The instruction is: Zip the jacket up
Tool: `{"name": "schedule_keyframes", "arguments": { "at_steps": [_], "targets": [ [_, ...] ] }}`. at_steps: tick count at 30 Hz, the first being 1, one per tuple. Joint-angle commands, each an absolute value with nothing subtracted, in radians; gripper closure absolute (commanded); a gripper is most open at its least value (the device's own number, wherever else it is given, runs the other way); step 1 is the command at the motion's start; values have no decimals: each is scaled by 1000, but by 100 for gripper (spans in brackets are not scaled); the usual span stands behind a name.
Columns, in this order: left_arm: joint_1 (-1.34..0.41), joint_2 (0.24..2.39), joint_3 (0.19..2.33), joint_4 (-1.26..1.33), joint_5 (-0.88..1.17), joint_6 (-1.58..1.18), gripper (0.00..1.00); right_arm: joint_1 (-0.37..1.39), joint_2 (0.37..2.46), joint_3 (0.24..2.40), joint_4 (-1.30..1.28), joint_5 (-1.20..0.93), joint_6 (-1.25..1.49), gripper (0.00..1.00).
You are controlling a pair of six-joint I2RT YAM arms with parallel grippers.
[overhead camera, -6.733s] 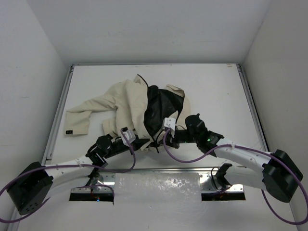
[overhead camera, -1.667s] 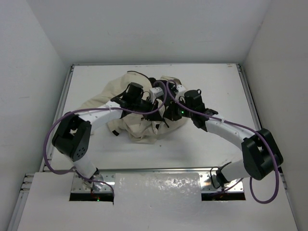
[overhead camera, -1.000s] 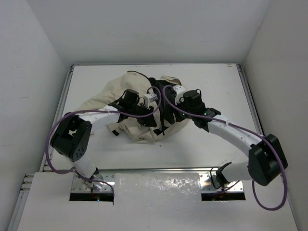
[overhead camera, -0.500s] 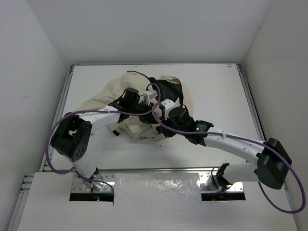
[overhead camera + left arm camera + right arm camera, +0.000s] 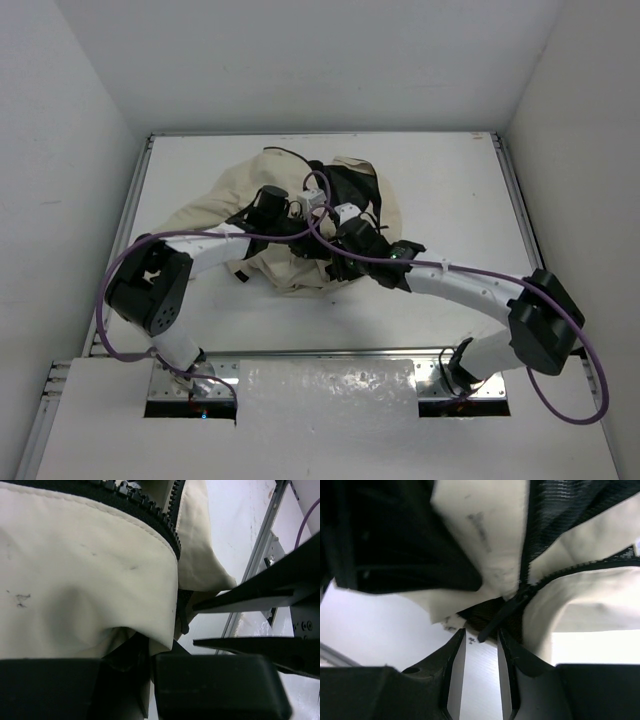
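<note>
The jacket (image 5: 225, 205) lies bunched on the far-centre part of the table (image 5: 450, 180), cream side up, with its black lining (image 5: 350, 190) exposed on the right of the heap. The exposed lining indicates that the front is open.

The left wrist view shows two rows of zipper teeth (image 5: 150, 505) running apart, not meshed. The right wrist view shows the zipper pull (image 5: 495, 620) hanging at a low edge of the fabric. Whether both zipper halves are seated in the slider cannot be told.

Judged status: closure not begun. Remaining steps are to grip the pull and draw it along the full zipper line.

The left gripper (image 5: 146, 667) is closed, pinching cream fabric just beside the teeth. The right gripper (image 5: 480, 645) holds its fingers narrowly apart. The tip of the pull sits at the mouth of that gap, not clamped.

No container appears in any view.
</note>
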State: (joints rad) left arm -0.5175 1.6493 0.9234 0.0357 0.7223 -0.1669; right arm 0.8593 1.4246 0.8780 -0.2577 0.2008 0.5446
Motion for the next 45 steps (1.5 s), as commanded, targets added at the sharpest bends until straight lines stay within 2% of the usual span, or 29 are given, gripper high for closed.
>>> {"name": "schedule_keyframes", "arguments": {
  "at_steps": [1, 10, 17, 27, 32, 37, 39, 42, 43, 45],
  "targets": [
    [-538, 1603, 913, 107, 747, -172, 99, 848, 1460, 937, -279, 247, 587, 70],
    [-541, 1598, 914, 104, 749, -175, 99, 834, 1506, 954, -281, 230, 588, 75],
    [-545, 1614, 919, 132, 756, -184, 99, 833, 1563, 1002, -304, 212, 598, 72],
    [-546, 1644, 919, 209, 782, -245, 100, 833, 1603, 1017, -376, 268, 663, 74],
    [-546, 1664, 937, 141, 747, -174, 100, 833, 1484, 930, -146, 148, 519, 64],
    [-563, 1692, 956, 103, 765, -101, 100, 810, 1376, 963, -230, -78, 307, 59],
    [-561, 1703, 960, 97, 794, -107, 100, 778, 1342, 966, -264, -150, 304, 59],
    [-558, 1701, 951, 109, 819, -120, 100, 683, 1278, 911, -253, -257, 368, 51],
    [-558, 1695, 948, 115, 828, -124, 100, 642, 1264, 884, -235, -265, 388, 46],
    [-557, 1690, 942, 129, 836, -126, 100, 615, 1249, 868, -242, -244, 428, 42]
  ]
}}
